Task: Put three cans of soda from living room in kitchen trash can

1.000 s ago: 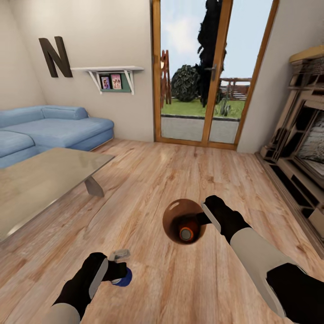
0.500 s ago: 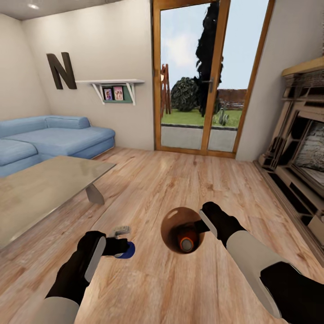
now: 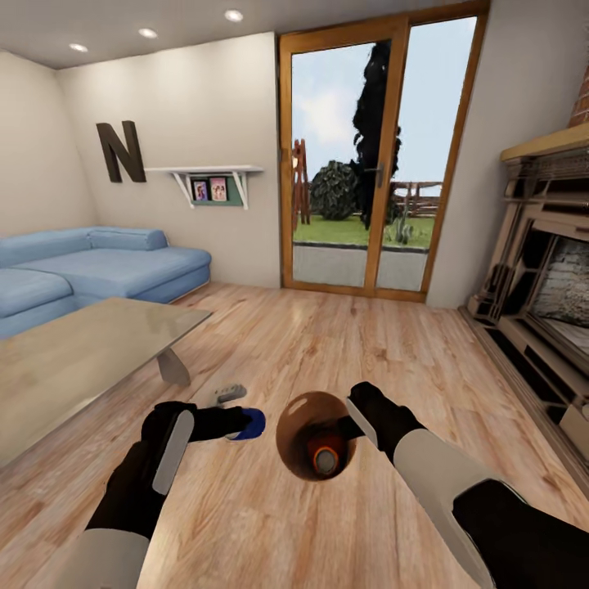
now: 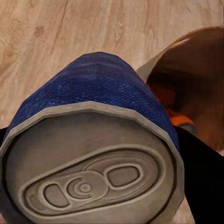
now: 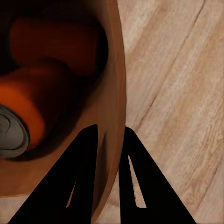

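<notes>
Wood floor [image 3: 327,343] carries the glass coffee table [image 3: 74,360] at nine o'clock, blue sofa [image 3: 98,266] behind it.

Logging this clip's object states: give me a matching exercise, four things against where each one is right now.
Things:
1. blue can
2. orange can
3. trash can
4. coffee table

Places or states:
A. lying inside the bin
B. rim pinched by the right claw
C. standing by the blue sofa
D. held in the left claw

Pairs: 1-D, 2-A, 3-B, 4-C
</notes>
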Motion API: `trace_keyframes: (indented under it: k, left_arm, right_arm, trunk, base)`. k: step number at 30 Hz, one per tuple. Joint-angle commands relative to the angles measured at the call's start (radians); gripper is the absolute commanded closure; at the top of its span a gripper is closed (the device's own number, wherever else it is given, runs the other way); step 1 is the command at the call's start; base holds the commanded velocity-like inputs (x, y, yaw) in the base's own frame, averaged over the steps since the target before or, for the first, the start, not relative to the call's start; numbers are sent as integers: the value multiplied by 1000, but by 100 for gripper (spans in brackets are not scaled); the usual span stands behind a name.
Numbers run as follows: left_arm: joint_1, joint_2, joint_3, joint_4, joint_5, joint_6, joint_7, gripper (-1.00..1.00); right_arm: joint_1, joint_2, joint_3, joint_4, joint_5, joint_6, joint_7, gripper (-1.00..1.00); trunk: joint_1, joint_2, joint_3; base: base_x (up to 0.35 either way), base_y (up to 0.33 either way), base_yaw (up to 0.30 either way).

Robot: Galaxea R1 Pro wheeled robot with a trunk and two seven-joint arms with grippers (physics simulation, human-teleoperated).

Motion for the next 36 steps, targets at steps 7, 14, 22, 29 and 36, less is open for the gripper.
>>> trace_keyframes:
  k: [7,14,22,29,36]
  left_arm:
    - [-2,-11,-81,-23,55,0,-2,100]
    - [-1,-34,-194,-29,99,0,1,100]
    - [3,-45,-239,-30,104,0,2,100]
    - [5,-47,-252,4,100,0,7,100]
    - [4,-46,-269,143,98,-110,6,100]
  right_arm:
    - [6,18,10,0,0,-1,2,100]
    - [8,34,18,1,0,-2,2,100]
    - [8,39,19,1,0,-2,2,100]
    - [8,46,20,-2,0,-1,2,100]
    - [8,55,20,-5,0,-1,2,100]
  trunk:
    - [-3,2,27]
    - [-5,3,47]
    - [-5,3,47]
    - [-5,3,47]
    - [-5,3,47]
  base:
    - [0,0,0]
    - [0,0,0]
    - [0,0,0]
    - [0,0,0]
    - [0,0,0]
